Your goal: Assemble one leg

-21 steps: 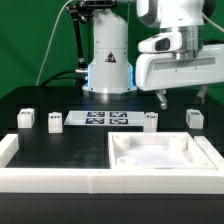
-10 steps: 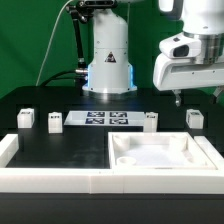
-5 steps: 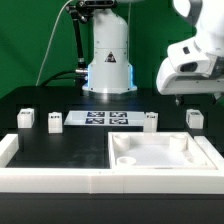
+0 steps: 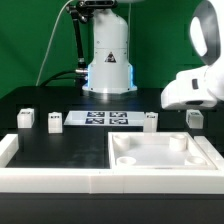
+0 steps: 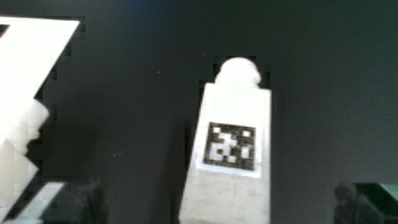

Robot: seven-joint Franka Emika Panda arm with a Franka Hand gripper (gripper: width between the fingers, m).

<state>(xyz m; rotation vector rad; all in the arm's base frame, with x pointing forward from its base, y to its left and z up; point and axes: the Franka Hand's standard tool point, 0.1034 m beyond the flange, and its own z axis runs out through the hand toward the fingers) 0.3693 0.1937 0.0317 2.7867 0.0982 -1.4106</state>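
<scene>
The leg (image 5: pixel 235 130) sits centred beneath the claw (image 5: pixel 212 198), which is spread wide.

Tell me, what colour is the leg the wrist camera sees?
The leg is white with a black-and-white square tag; clearest in wrist view.

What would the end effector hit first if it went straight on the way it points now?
Probably the leg, which sits centred ahead of the open end effector in the wrist view; how far off is unclear.
</scene>
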